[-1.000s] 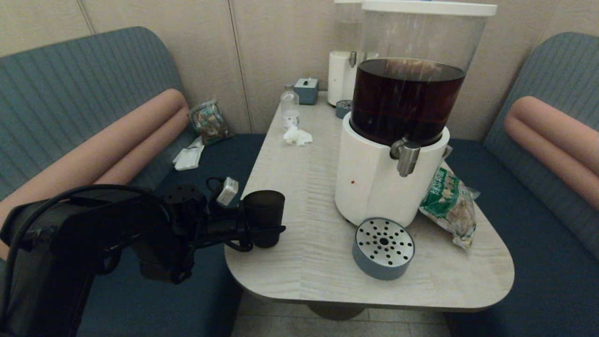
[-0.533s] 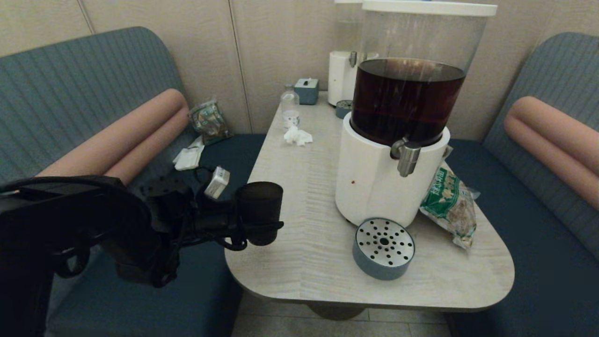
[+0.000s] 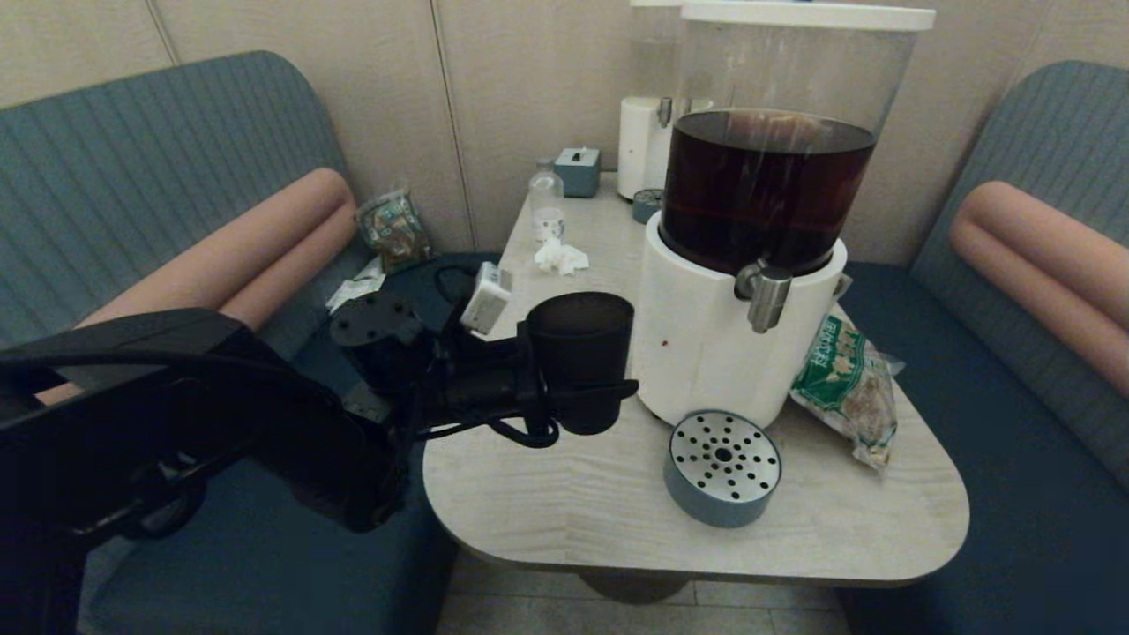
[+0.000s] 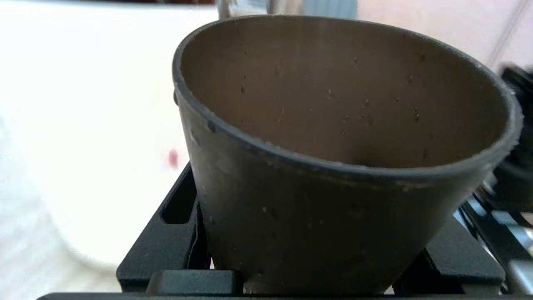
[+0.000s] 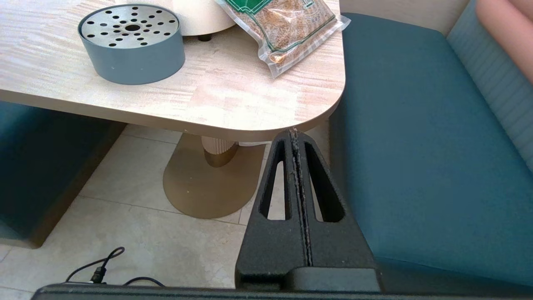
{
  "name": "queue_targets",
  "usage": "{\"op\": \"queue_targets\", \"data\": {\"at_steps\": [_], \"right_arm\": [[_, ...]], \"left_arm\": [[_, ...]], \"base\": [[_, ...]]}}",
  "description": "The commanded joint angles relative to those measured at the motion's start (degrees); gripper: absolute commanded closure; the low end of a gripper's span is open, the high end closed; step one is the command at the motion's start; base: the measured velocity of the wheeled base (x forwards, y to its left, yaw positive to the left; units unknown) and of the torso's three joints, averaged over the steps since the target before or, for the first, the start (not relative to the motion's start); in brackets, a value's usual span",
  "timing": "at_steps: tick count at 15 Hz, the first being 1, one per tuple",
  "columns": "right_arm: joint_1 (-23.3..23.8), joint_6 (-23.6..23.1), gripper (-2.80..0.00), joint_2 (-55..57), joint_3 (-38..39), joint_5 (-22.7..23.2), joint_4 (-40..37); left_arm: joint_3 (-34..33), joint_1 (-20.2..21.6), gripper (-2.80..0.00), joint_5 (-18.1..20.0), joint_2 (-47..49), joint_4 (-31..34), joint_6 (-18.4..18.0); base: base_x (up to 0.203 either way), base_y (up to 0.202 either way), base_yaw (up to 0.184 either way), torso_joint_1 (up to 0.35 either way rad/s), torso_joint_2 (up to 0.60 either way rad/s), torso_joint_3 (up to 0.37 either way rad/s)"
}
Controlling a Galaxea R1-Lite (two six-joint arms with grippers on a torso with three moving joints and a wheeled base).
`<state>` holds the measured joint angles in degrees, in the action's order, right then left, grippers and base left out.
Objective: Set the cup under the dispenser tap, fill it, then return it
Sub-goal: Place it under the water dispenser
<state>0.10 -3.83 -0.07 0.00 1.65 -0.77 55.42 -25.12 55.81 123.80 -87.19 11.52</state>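
The left arm (image 3: pixel 176 414) is matte black throughout, with bulky, rounded housings and a round flat cap on top of the wrist joint. A small white box sits on the wrist, and thin black cables loop beside and beneath it. The left pincer (image 3: pixel 582 392) has flat black fingers with tapered slots. The right pincer (image 5: pixel 296 175) is black too, of grainy textured plastic, its two tapered fingers (image 5: pixel 320 183) each pierced by a long slot.

Head camera looks down over the table (image 3: pixel 573 494); right wrist camera, lower, shares its near corner.
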Motion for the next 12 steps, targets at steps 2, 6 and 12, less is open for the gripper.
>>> {"op": "queue_targets", "data": {"at_steps": [2,6,12], "right_arm": [[-0.01,-0.04,0.0,0.07,0.0,0.02,-0.02],[-0.01,-0.04,0.0,0.07,0.0,0.02,-0.02],[-0.01,-0.04,0.0,0.07,0.0,0.02,-0.02]], "left_arm": [[7.73,-3.6,0.0,-3.21,7.27,-0.48,0.51],[16.04,-7.09,0.0,-5.28,15.2,-0.48,0.52],[30.38,-11.82,0.0,-9.63,23.42,-0.48,4.92]], "base": [[0.0,0.0,0.0,0.0,0.0,0.0],[0.0,0.0,0.0,0.0,0.0,0.0],[0.0,0.0,0.0,0.0,0.0,0.0]]}}
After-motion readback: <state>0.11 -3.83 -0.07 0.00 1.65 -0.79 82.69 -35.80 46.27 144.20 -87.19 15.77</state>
